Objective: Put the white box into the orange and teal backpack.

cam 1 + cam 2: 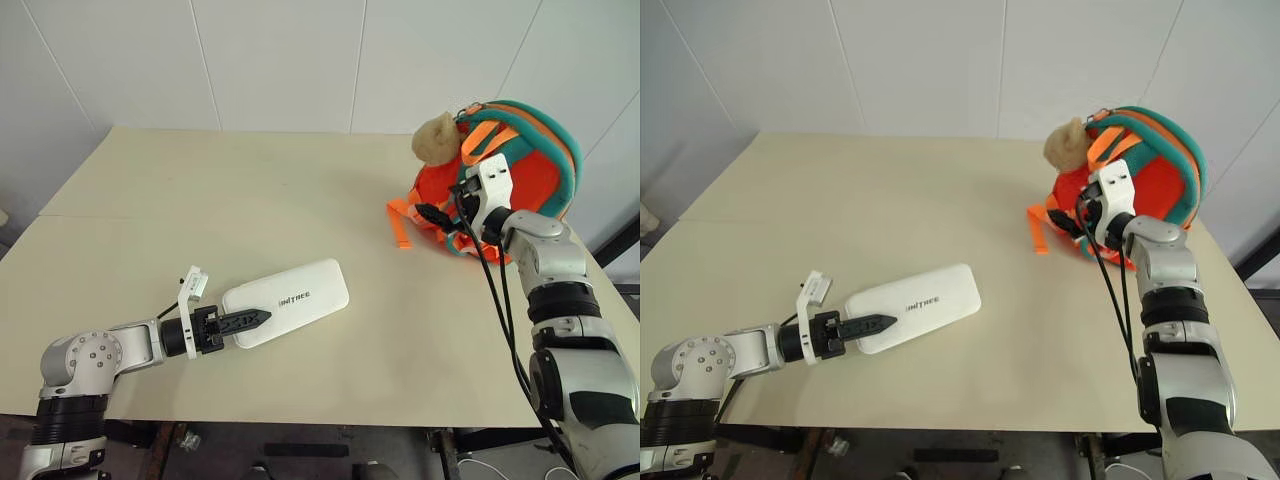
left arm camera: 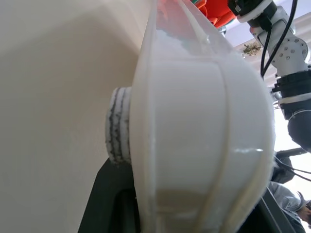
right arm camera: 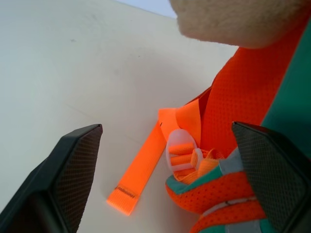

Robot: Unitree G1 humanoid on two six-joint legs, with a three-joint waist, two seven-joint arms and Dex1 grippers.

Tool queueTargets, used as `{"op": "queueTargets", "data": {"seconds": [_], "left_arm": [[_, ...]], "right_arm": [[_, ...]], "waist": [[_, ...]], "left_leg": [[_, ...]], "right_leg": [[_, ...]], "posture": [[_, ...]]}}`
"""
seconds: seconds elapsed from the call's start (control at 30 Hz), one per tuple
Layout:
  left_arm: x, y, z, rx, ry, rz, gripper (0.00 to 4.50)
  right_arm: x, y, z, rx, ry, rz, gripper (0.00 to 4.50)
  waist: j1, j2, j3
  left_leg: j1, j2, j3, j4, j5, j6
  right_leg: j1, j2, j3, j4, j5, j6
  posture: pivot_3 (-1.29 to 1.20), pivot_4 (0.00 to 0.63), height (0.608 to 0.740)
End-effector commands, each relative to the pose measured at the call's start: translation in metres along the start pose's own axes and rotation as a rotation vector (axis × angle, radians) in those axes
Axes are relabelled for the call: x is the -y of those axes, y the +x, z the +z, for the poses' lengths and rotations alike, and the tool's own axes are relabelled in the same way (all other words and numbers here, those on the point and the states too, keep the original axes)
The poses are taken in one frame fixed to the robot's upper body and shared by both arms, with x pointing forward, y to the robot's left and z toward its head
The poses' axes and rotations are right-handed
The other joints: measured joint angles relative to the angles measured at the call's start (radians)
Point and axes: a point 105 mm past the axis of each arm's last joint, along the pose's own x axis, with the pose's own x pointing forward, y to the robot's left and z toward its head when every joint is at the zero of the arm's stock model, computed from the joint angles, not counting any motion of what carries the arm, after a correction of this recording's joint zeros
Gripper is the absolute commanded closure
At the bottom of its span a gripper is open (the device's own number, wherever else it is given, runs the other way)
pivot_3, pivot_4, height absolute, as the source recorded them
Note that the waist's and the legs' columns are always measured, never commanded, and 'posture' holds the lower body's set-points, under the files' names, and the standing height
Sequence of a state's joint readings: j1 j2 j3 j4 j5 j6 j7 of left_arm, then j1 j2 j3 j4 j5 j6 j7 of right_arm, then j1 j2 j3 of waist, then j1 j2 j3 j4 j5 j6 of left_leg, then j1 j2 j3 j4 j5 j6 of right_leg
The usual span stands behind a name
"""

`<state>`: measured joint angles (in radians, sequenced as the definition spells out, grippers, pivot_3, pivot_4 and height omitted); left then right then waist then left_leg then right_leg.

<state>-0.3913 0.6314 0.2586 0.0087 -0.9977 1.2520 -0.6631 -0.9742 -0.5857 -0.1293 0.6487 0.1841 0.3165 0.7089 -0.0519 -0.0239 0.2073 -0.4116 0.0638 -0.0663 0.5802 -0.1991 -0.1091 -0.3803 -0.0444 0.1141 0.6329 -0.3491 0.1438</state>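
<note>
The white box (image 1: 295, 298) is held just off the cream table (image 1: 200, 210), lettering up, left of centre near the front. My left gripper (image 1: 255, 319) is shut on its near left end, one black finger lying over the top face. In the left wrist view the white box (image 2: 194, 136) stands edge-on right in front of the camera. The orange and teal backpack (image 1: 530, 170) stands at the far right with a tan plush toy (image 1: 437, 138) on top. My right gripper (image 1: 440, 222) is open right at the backpack's lower left side, its fingers (image 3: 68, 174) either side of a clear buckle (image 3: 182, 153), holding nothing.
An orange webbing strap (image 1: 401, 222) trails from the backpack onto the table toward the centre. The table's right edge runs close behind the backpack. White wall panels stand behind the table's far edge. Bare tabletop lies between the box and the backpack.
</note>
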Motion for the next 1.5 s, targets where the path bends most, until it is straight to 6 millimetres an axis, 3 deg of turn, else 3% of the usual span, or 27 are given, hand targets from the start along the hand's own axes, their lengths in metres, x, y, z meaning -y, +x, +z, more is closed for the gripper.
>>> {"op": "queueTargets", "data": {"seconds": [0.03, 0.23, 0.4, 0.63, 0.83, 0.93, 1.07, 1.23, 1.3, 1.4, 1.5], "left_arm": [[0.006, 0.003, 0.007, 0.007, 0.040, -0.018, 3.25], [0.002, 0.002, 0.009, -0.014, 0.045, -0.006, 3.25], [-0.001, 0.002, 0.010, -0.018, 0.042, -0.003, 3.25], [0.002, 0.008, 0.013, -0.017, 0.047, -0.029, 3.25], [0.004, -0.001, 0.016, 0.023, 0.063, -0.018, 3.25], [0.003, -0.007, 0.013, 0.054, 0.067, 0.008, 3.25], [0.004, -0.010, 0.014, 0.085, 0.080, 0.022, 3.25], [-0.001, -0.021, 0.023, 0.133, 0.091, 0.071, 3.25], [-0.004, -0.028, 0.029, 0.160, 0.099, 0.097, 3.25], [-0.005, -0.034, 0.032, 0.179, 0.107, 0.120, 3.25], [-0.006, -0.051, 0.034, 0.180, 0.121, 0.151, 3.25]], "right_arm": [[0.014, -0.032, 0.024, 0.054, -0.013, -0.047, 0.00], [0.011, -0.060, 0.021, 0.002, -0.020, -0.082, 0.00], [0.016, -0.064, 0.024, 0.010, -0.007, -0.121, 0.00], [0.030, 0.001, 0.031, 0.080, 0.093, -0.179, 0.00], [0.019, 0.031, 0.020, 0.056, 0.168, -0.167, 0.00], [0.008, 0.039, 0.015, 0.074, 0.096, -0.143, 0.62], [-0.001, 0.042, 0.021, 0.141, 0.044, -0.103, 1.95], [-0.043, 0.040, 0.060, 0.367, 0.027, 0.227, 3.68], [-0.062, 0.036, 0.077, 0.442, 0.095, 0.384, 4.25], [-0.089, 0.027, 0.095, 0.481, 0.090, 0.565, 4.47], [-0.143, -0.017, 0.107, 0.394, 0.147, 0.973, 4.47]], "waist": [[0.006, 0.000, 0.000], [0.008, 0.000, 0.000], [-0.002, 0.000, 0.000], [-0.017, 0.000, 0.000], [-0.019, 0.000, 0.001], [-0.024, 0.000, 0.001], [-0.031, 0.000, 0.001], [-0.042, 0.001, 0.001], [-0.043, 0.001, 0.002], [-0.045, 0.001, 0.002], [-0.043, 0.002, 0.002]], "left_leg": [[0.000, 0.000, 0.000, 0.000, 0.000, 0.000], [0.000, 0.000, 0.000, 0.000, -0.001, 0.002], [0.001, 0.000, 0.000, 0.001, -0.002, 0.004], [0.005, 0.000, 0.002, 0.001, -0.002, 0.005], [0.003, 0.000, 0.002, -0.004, -0.001, 0.003], [0.002, 0.000, 0.002, -0.004, -0.001, 0.000], [0.002, 0.001, 0.002, -0.004, -0.002, -0.001], [0.005, 0.001, 0.002, -0.002, -0.001, -0.002], [0.005, 0.001, 0.002, -0.002, 0.000, -0.002], [0.006, 0.002, 0.002, -0.001, 0.000, -0.003], [0.005, 0.002, 0.001, -0.002, 0.000, -0.003]], "right_leg": [[0.000, 0.000, 0.000, 0.000, 0.000, 0.000], [0.000, 0.000, 0.000, 0.001, 0.000, 0.000], [0.000, 0.000, 0.000, 0.001, 0.000, 0.000], [0.002, 0.000, 0.002, 0.002, 0.001, 0.000], [0.001, 0.000, 0.001, -0.001, 0.000, -0.001], [0.001, 0.000, 0.001, -0.004, -0.001, -0.001], [0.001, 0.000, 0.001, -0.003, -0.001, 0.000], [0.001, 0.000, 0.001, 0.003, -0.001, 0.000], [0.001, 0.001, 0.001, 0.005, -0.001, 0.000], [0.001, 0.001, 0.001, 0.006, -0.001, 0.000], [0.001, 0.001, 0.001, 0.007, -0.001, 0.000]], "posture": [[0.00, 0.150, 0.740], [0.00, 0.150, 0.740], [0.00, 0.150, 0.740], [0.00, 0.150, 0.740], [0.00, 0.150, 0.740], [0.00, 0.150, 0.740], [0.00, 0.150, 0.740], [0.00, 0.150, 0.740], [0.00, 0.150, 0.740], [0.00, 0.150, 0.740], [0.00, 0.150, 0.740]]}}
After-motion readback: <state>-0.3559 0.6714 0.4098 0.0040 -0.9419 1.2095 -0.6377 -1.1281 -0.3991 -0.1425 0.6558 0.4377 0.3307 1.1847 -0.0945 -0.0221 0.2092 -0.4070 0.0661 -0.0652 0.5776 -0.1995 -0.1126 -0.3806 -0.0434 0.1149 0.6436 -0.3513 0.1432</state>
